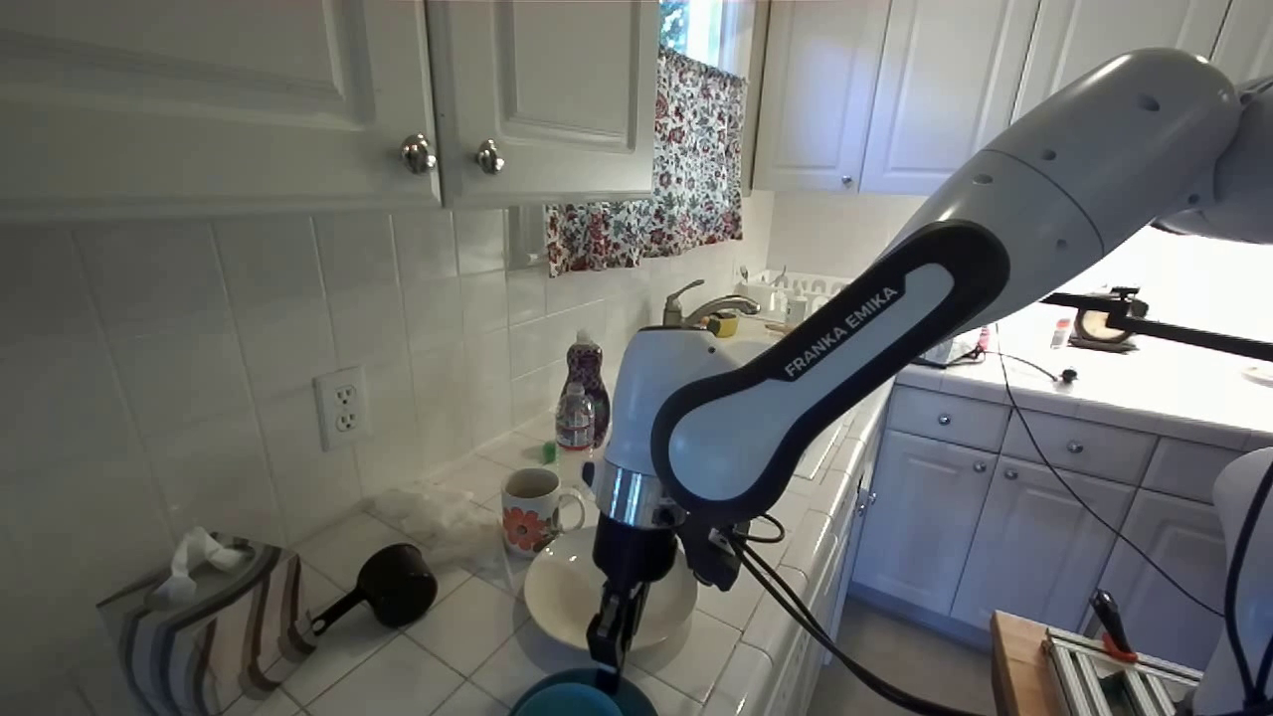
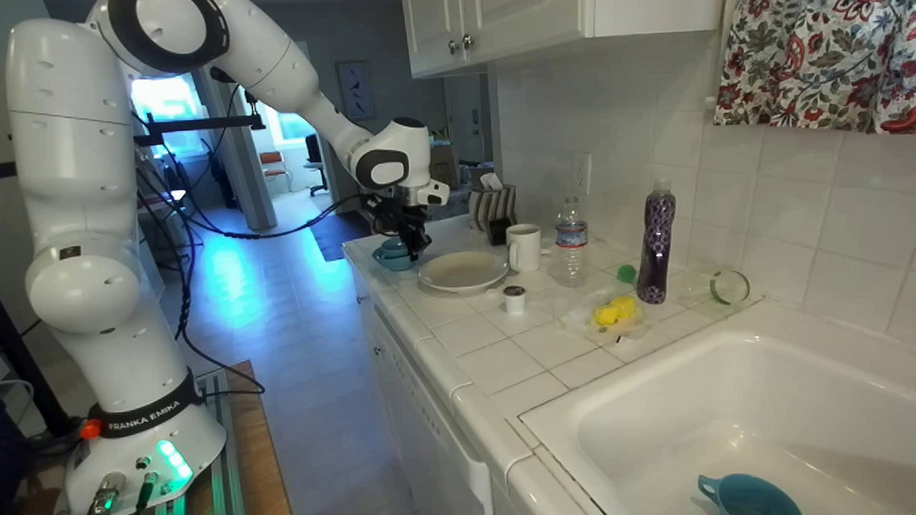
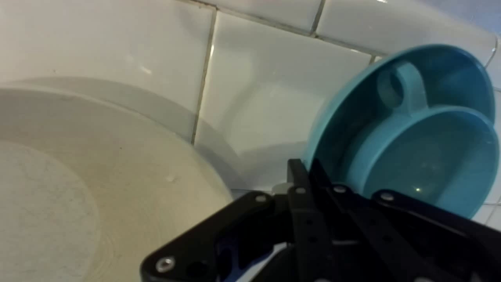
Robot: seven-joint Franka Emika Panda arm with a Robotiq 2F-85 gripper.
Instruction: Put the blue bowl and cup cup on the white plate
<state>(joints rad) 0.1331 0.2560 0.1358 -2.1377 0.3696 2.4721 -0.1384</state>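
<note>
The blue bowl (image 3: 442, 70) is on the right in the wrist view, with a blue handled cup (image 3: 426, 156) inside it, leaning to one side. My gripper (image 3: 308, 168) is closed on the bowl's near rim, one finger inside and one outside. The white plate (image 3: 156, 156) is on the left, apart from the bowl, with nothing on it. In both exterior views the gripper (image 1: 608, 674) (image 2: 414, 255) is down at the bowl (image 1: 638, 696) (image 2: 394, 263), beside the plate (image 1: 553, 597) (image 2: 465, 274). I cannot tell whether the bowl is off the counter.
A flowered mug (image 1: 527, 517) stands close behind the plate. A black pot (image 1: 398, 587) and a striped tissue box (image 1: 214, 626) are near the wall. A clear bottle (image 2: 572, 242), a purple bottle (image 2: 656, 243) and a small white pod (image 2: 514, 300) stand nearby. Another blue cup (image 2: 756, 499) lies in the sink.
</note>
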